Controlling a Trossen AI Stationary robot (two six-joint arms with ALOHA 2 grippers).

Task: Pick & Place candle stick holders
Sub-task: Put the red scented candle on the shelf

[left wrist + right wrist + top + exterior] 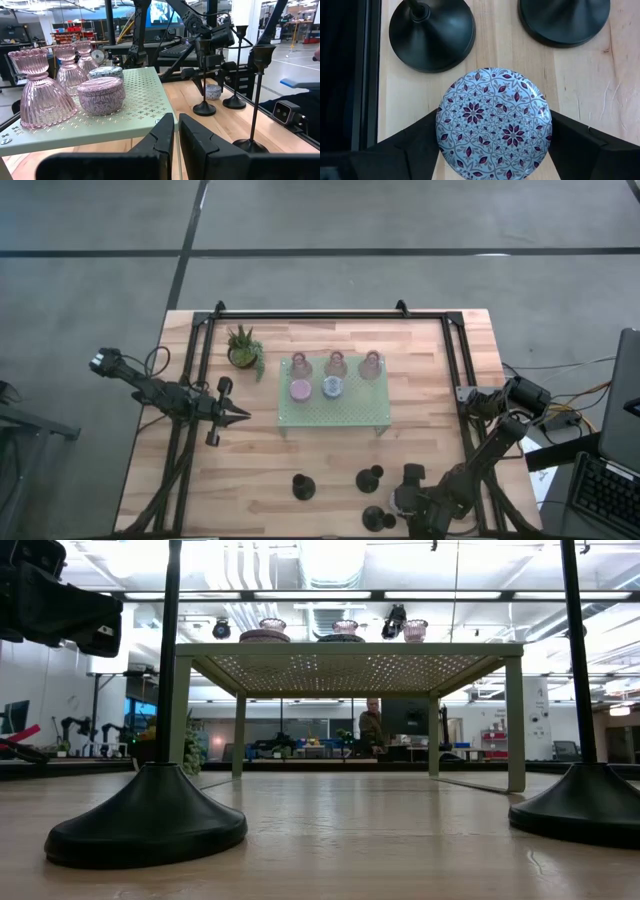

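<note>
On the table (pixel 330 470) a perforated tray (pixel 350 412) stands mid-table, carrying three glass holders (pixel 336 364) in its far row and two squat round holders (pixel 316 389) in front of them. A potted plant (pixel 243 348) sits just left of the tray. Three black holders (pixel 370 477) stand near the table's front edge, right of centre. The right claw (pixel 492 145) straddles a patterned round holder (pixel 494 124) beside them; the left claw (pixel 238 416) is left of the tray.

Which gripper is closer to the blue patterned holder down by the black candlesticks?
Right. The right gripper straddles the blue patterned holder, a finger at each side. The left gripper hangs shut left of the green tray, far away.
</note>
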